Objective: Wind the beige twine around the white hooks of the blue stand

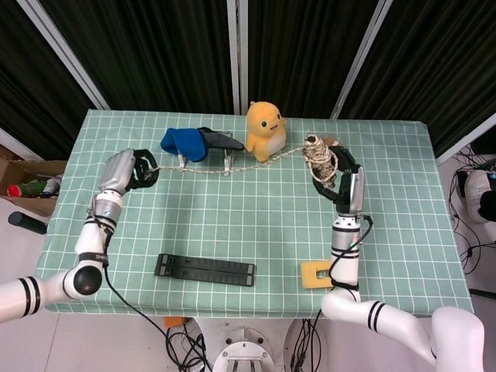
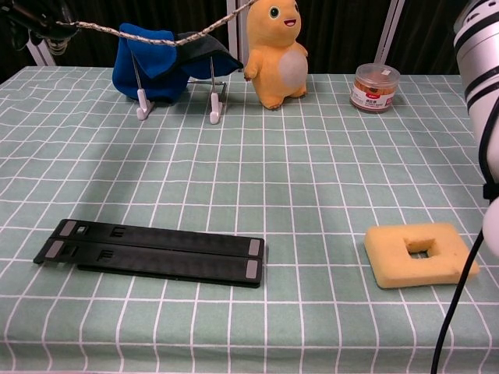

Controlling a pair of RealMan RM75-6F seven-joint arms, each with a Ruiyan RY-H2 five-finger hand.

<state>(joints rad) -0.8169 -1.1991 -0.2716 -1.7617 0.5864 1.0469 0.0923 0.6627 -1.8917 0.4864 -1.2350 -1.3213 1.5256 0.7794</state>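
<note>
Left hand (image 1: 138, 168) pinches the beige twine (image 1: 232, 168) end, right hand (image 1: 332, 167) grips the spool; strand's stretched above the blue stand's white hooks (image 2: 213, 117), so lowering it to catch one probably comes next.

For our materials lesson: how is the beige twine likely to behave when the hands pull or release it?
The beige twine is probably floppy: between the left hand and the ball in the right hand it sags slightly over the blue stand. Released, it would likely drop limp. Its coarse, fibrous look suggests it grips rather than slips.
</note>
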